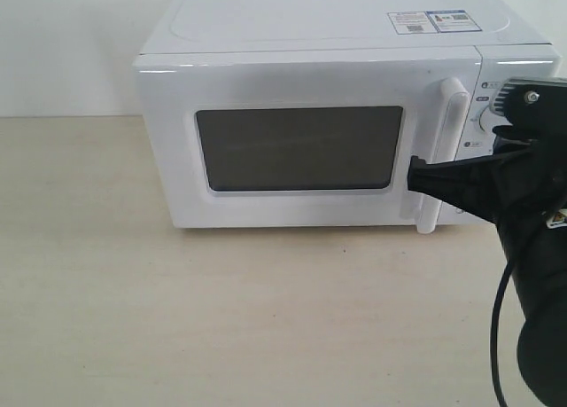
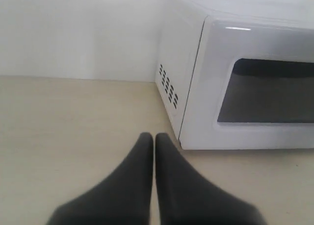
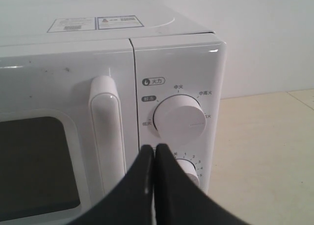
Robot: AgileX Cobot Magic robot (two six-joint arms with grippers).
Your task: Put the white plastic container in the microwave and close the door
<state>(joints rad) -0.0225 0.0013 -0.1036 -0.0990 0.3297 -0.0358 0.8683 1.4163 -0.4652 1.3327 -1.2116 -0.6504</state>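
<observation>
The white microwave stands at the back of the table with its door closed; the dark window shows nothing inside. My right gripper is shut and empty, its black tips low beside the vertical bar handle. In the right wrist view the right gripper sits just in front of the gap between the handle and the dial panel. My left gripper is shut and empty, hovering over the table off the microwave's left front corner; it is outside the exterior view. The white plastic container is out of view.
Two round dials sit on the microwave's right panel, stickers on its top. The light wooden table stretches in front of it. A white wall stands behind. My right arm's black body and cable fill the exterior view's lower right.
</observation>
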